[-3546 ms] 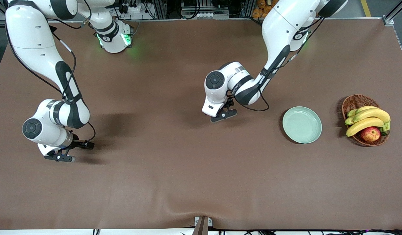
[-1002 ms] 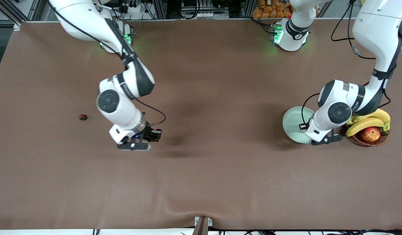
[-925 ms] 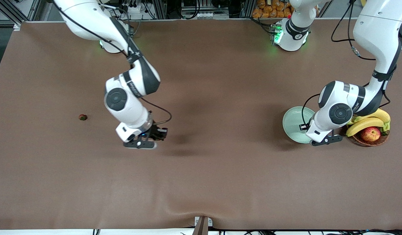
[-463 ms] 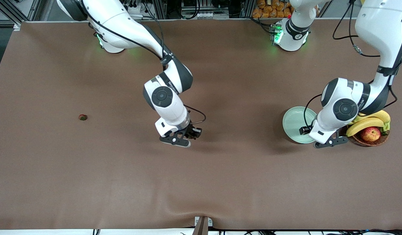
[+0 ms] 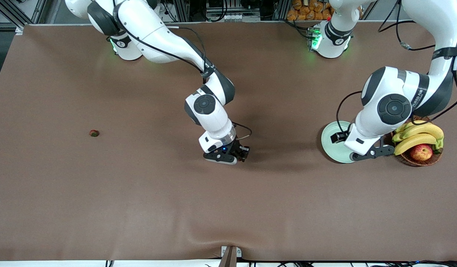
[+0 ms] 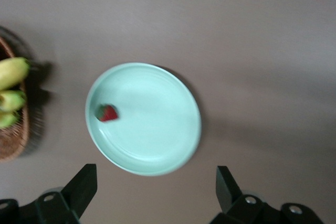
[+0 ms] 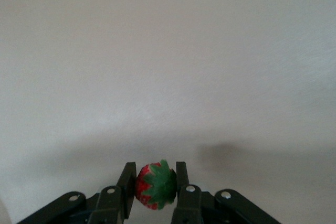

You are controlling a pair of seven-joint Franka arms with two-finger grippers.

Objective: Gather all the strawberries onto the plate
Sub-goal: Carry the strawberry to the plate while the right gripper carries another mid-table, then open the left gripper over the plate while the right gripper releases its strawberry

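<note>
- Your left gripper hangs over the plate with its black fingers spread wide and nothing between them.
- That plate is round, shallow, glossy mint-green with a raised rim; one strawberry lies inside, near the rim toward the wicker basket.
- The woven basket – at the left arm's end of the table – holds smooth yellow bananas and a red-yellow apple.
- Your right gripper is over the matte brown tablecloth mid-table, clenched on a second strawberry, leafy green top showing.
- A third strawberry lies on the cloth toward the right arm's end – well apart from the plate.
</note>
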